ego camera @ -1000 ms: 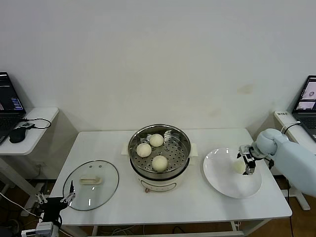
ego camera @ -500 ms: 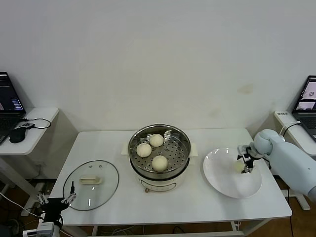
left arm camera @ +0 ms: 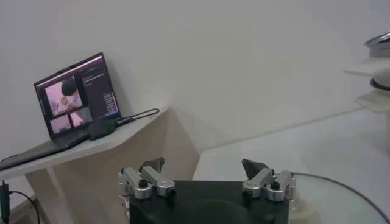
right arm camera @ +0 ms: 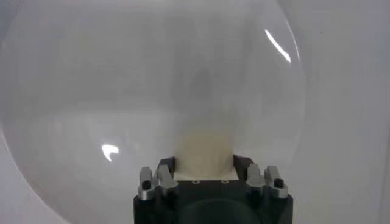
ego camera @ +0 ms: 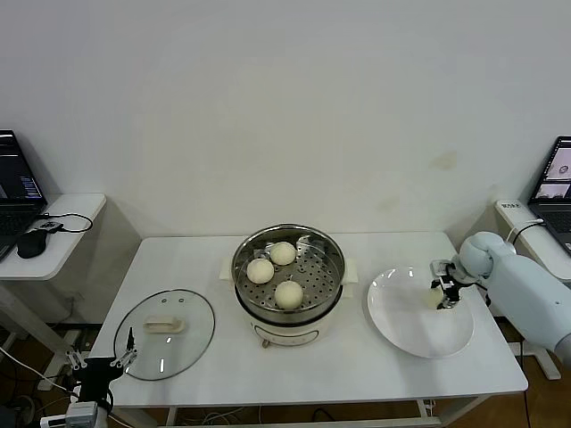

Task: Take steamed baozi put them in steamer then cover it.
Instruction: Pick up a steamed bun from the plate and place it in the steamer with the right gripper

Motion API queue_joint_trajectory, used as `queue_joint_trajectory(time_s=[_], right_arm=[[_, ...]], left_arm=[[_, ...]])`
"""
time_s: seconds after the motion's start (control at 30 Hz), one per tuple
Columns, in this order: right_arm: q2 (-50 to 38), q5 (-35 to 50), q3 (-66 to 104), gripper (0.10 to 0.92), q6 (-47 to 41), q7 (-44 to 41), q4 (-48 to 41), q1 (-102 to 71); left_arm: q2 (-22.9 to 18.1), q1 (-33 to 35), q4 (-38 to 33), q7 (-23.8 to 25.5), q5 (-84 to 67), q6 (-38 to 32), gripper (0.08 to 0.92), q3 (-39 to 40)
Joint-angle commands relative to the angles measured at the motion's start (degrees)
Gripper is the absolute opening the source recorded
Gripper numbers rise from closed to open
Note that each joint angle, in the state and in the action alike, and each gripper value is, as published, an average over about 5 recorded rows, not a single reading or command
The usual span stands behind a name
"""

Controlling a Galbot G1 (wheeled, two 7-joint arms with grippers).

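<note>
Presently right gripper is closing around the fourth round cream-white dough bun just above the flat white plate, shiny steel steamer beside it holding three; left gripper idles open.

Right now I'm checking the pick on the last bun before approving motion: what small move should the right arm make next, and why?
Probably a short straight lift once the grip is closed. The right gripper sits over the white plate with its fingers closing around the last baozi, while three buns already lie in the steamer. Clearing the plate first seems wise before carrying it across. The left gripper waits by the glass lid.
</note>
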Motion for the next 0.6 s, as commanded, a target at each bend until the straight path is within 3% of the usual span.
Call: queue_joint_trajectory(time_s=[0.03, 0.37, 0.6], right_arm=[[-2.7, 3.2, -2.3, 0.555, -1.4, -1.0, 4.9, 2.3], [-11.0, 19.0, -20.0, 0.551, -9.7, -2.7, 22.8, 22.6], [-6.9, 32.3, -33.7, 0.558, -14.5, -1.7, 27.3, 41.1]], left_arm=[[0.2, 0.2, -0.4, 0.0, 0.0, 0.0, 0.823, -0.2], [0.5, 0.0, -1.2, 0.0, -0.2, 0.1, 0.823, 0.2], [0.4, -0.2, -2.1, 0.0, -0.3, 0.3, 0.823, 0.6]])
